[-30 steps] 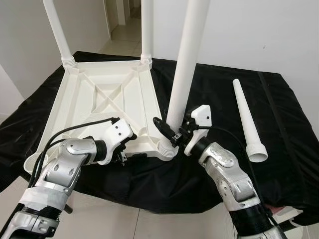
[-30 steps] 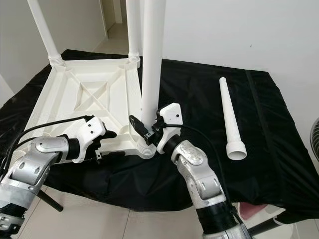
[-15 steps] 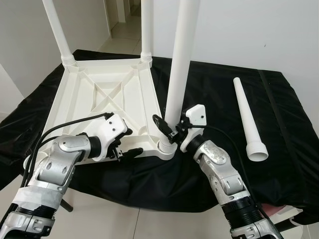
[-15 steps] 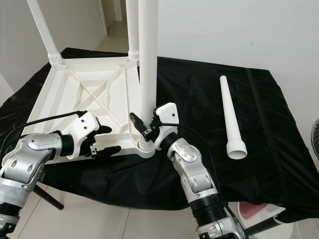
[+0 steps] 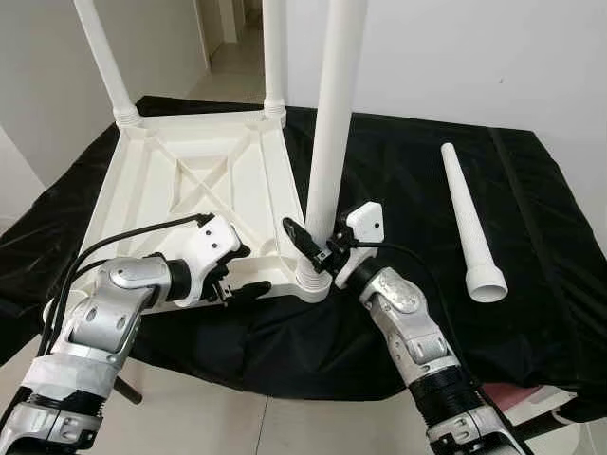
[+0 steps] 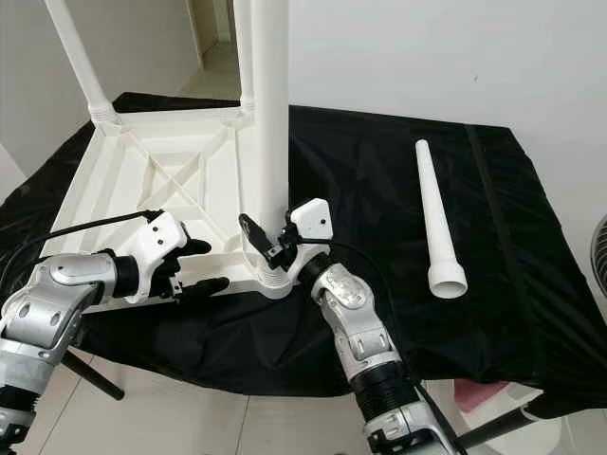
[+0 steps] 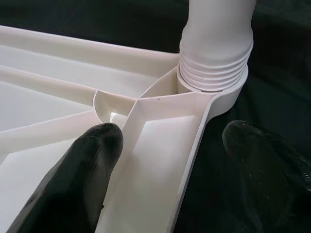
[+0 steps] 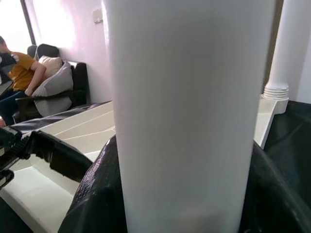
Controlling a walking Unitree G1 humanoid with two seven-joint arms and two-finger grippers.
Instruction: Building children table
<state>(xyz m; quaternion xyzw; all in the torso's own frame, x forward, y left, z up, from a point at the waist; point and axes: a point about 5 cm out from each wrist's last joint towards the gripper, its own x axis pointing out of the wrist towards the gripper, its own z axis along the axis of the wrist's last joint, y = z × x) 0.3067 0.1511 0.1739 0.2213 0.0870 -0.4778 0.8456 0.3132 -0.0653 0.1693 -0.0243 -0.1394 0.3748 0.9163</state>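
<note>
Right gripper (image 5: 311, 248) closed round upright leg (image 5: 332, 133) just above near corner socket of inverted tabletop (image 5: 190, 190). Left gripper (image 5: 239, 275) spread wide, fingers (image 7: 73, 179) straddling near rim beside that socket. Loose leg (image 5: 467, 223) flat on black cloth (image 5: 408, 180), well apart, bare cloth around. No readable markings.
</note>
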